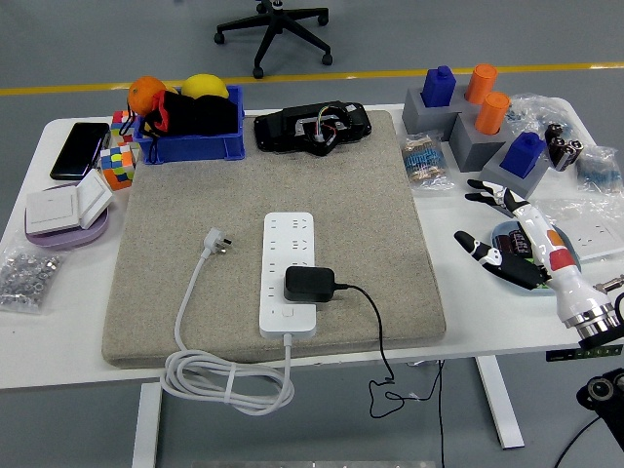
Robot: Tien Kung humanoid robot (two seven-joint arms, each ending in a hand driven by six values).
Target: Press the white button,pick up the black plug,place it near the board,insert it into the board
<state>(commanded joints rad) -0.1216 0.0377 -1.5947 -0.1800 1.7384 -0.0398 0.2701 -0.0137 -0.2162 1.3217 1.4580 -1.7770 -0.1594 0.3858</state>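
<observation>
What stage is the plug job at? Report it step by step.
Looks done: the black plug already sits on the white power strip, seemingly inserted, its cord trailing off the mat. In hand: nothing; the right hand is open over the table's right side, beside the mat, holding nothing. Left: whether the strip's white button was pressed can't be told. The left hand isn't visible.

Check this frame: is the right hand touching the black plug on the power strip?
Apart. The head view shows the right hand open at the table's right side, with bare mat between it and the black plug on the power strip.
</observation>
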